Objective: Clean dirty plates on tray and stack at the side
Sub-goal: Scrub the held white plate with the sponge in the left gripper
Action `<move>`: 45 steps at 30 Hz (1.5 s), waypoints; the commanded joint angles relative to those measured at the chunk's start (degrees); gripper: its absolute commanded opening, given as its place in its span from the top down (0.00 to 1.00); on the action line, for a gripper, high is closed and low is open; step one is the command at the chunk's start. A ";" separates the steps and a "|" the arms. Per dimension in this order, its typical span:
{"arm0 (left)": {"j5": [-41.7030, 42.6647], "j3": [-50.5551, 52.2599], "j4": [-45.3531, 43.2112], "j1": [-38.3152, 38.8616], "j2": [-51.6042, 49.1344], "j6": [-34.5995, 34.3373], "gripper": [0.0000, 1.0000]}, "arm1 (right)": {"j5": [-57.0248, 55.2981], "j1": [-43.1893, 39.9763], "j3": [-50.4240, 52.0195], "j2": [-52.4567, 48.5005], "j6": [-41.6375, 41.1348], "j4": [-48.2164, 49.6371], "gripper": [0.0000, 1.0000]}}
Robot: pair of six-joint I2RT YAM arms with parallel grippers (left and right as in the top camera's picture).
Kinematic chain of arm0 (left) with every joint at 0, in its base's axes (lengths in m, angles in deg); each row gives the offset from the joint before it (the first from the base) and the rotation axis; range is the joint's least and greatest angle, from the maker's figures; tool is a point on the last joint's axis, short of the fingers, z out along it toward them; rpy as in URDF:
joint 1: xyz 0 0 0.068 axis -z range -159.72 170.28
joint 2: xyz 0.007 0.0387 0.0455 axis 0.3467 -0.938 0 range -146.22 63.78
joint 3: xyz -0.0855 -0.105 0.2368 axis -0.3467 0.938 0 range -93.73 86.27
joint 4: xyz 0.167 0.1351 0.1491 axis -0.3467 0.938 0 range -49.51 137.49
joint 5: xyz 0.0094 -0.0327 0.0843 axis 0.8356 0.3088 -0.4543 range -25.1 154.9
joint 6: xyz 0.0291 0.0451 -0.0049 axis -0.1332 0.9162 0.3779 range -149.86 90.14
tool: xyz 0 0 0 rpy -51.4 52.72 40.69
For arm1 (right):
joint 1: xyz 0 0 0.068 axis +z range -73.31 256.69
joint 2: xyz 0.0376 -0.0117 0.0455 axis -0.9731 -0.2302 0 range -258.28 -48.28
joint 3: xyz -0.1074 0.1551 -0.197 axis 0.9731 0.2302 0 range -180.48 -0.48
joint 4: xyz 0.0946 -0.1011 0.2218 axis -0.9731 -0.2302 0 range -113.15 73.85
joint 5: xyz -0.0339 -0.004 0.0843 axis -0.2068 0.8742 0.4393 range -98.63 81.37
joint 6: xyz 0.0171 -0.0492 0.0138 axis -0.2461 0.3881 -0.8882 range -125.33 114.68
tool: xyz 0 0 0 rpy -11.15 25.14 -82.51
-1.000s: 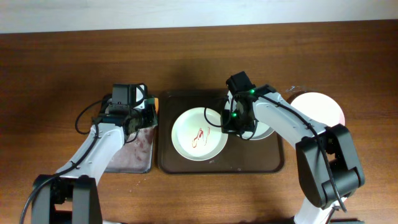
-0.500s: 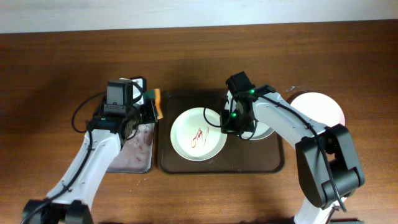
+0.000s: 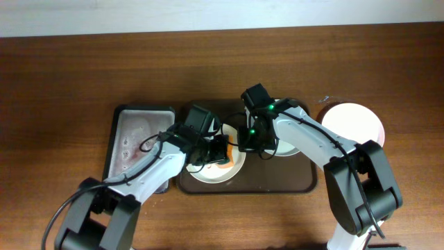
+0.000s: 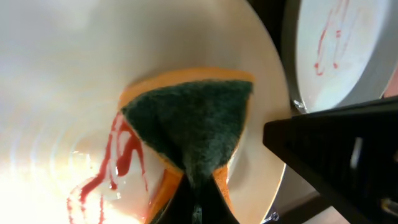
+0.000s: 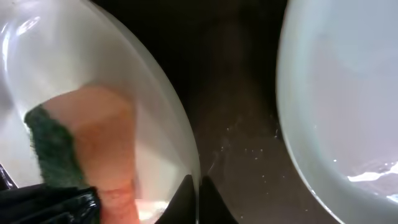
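The left tool (image 4: 196,208), pinched tight on an orange sponge with a green scouring face (image 4: 193,118), presses it into a round white plate streaked with red sauce (image 4: 74,68) on the dark brown tray (image 3: 277,179), while the right tool (image 5: 198,194) clamps that plate's right rim. A narrow strip of tray separates the rim from a second smeared white plate (image 4: 336,37); a clean white plate (image 3: 355,121) sits on the wooden tabletop (image 3: 69,69) off the tray's right edge.

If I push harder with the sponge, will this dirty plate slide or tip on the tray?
Likely stays put: the right gripper pinches the plate at its rim. Its surface looks glossy and smeared with red sauce, so the sponge may skid instead of dragging it. Pressing near the raised rim could rock it.
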 commanded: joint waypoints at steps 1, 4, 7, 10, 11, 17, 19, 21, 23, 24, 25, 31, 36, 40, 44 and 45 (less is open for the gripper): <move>0.61 -0.79 -0.15 0.44 -2.08 -2.40 1.00 | -0.48 0.20 0.39 -0.74 -0.46 0.02 0.96; -0.68 -0.79 -0.44 0.44 -3.08 -2.36 1.00 | -0.48 0.20 0.39 -0.74 -0.46 0.00 0.96; -11.21 -0.79 1.64 0.26 -3.10 -2.32 1.00 | -0.46 0.20 0.39 -0.74 -0.46 -0.37 0.96; -18.21 -0.81 5.84 -1.55 -2.78 -2.12 1.00 | -0.48 0.20 0.39 -0.74 -0.44 -0.61 0.96; -18.58 -0.81 6.99 -2.36 -2.58 -1.77 1.00 | -0.48 0.20 0.39 -0.74 -0.44 -0.61 0.96; -16.96 -0.85 9.07 -3.58 2.54 5.79 1.00 | -0.48 0.20 0.39 -0.74 -0.44 -0.68 0.96; -13.53 -0.85 7.50 -3.58 4.79 5.86 1.00 | -0.48 0.20 0.39 -0.74 -0.44 -0.66 0.96; -8.02 -0.85 4.74 -3.58 4.87 5.25 1.00 | -0.48 0.20 0.39 -0.74 -0.44 -0.66 0.96; -5.33 -0.83 2.10 -3.58 4.39 1.18 1.00 | -0.48 0.20 0.39 -0.74 -0.44 -0.85 0.96; -5.09 -0.83 1.53 -3.58 4.35 0.31 1.00 | -0.48 0.20 0.39 -0.74 -0.44 -0.87 0.96; -4.59 -0.76 0.52 -3.58 4.00 0.17 1.00 | -0.48 0.20 0.39 -0.74 -0.44 -0.87 0.96; 6.19 -0.72 -6.88 -3.61 -1.44 -1.18 1.00 | -0.46 0.20 0.39 -0.74 -0.44 -1.03 0.96; 10.95 -0.72 -9.55 -3.58 -6.38 -3.69 1.00 | -0.48 0.20 0.39 -0.74 -0.44 -1.29 0.96; 10.40 -0.72 -8.02 -3.72 -8.22 -2.93 1.00 | -0.46 0.20 0.39 -0.74 -0.42 -1.49 0.96; 4.98 -0.74 -2.21 -6.86 -5.79 -1.44 1.00 | -0.46 0.20 0.39 -0.74 -0.42 -1.49 0.96; 3.61 -0.74 -0.52 -7.82 -4.83 0.09 1.00 | -0.48 0.20 0.39 -0.74 -0.42 -1.49 0.96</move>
